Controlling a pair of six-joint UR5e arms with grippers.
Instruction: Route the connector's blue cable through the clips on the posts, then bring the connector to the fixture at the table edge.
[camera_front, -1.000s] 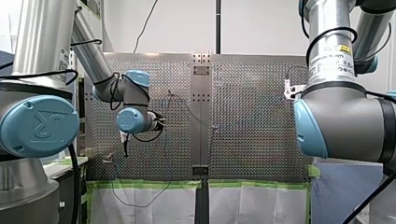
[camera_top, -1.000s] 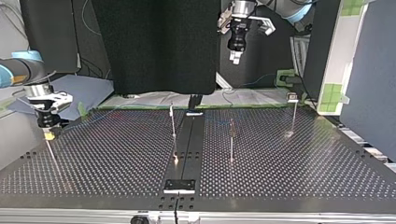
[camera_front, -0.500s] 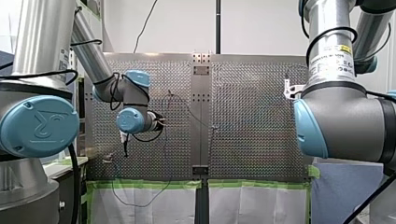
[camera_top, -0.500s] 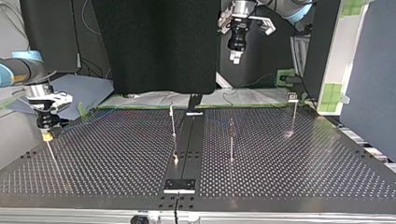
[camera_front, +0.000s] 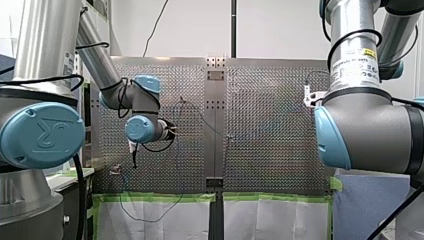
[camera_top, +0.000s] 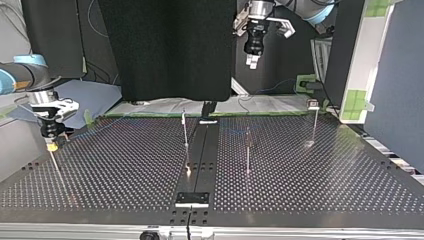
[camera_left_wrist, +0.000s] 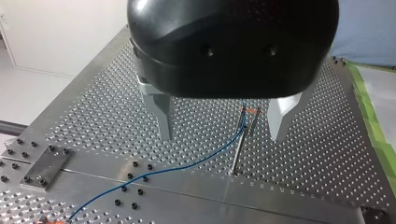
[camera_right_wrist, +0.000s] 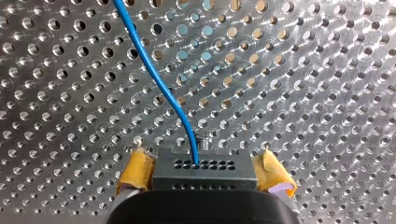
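A dark grey connector (camera_right_wrist: 205, 169) with rows of small holes sits between the yellow pads (camera_right_wrist: 137, 170) of my right gripper (camera_right_wrist: 205, 176). The pads stand just off its sides, so this gripper is open. The blue cable (camera_right_wrist: 159, 84) runs from the connector away over the perforated plate. At the top view's left, my right gripper (camera_top: 50, 142) hangs over a thin leaning post (camera_top: 56, 165) near the table edge. My left gripper (camera_left_wrist: 222, 126) is open and held high, its metal fingers (camera_left_wrist: 161, 114) apart above a clip post (camera_left_wrist: 240, 140) that carries the blue cable (camera_left_wrist: 187, 164).
Four thin posts (camera_top: 185, 131) (camera_top: 248, 150) (camera_top: 314, 122) stand on the perforated table. A dark rail (camera_top: 200, 150) runs down its middle to a small plate (camera_top: 192, 198). Green tape and white sheeting line the far edge in the top view.
My right gripper has shifted only slightly over the post at the top view's left. My left arm has stayed where it was.
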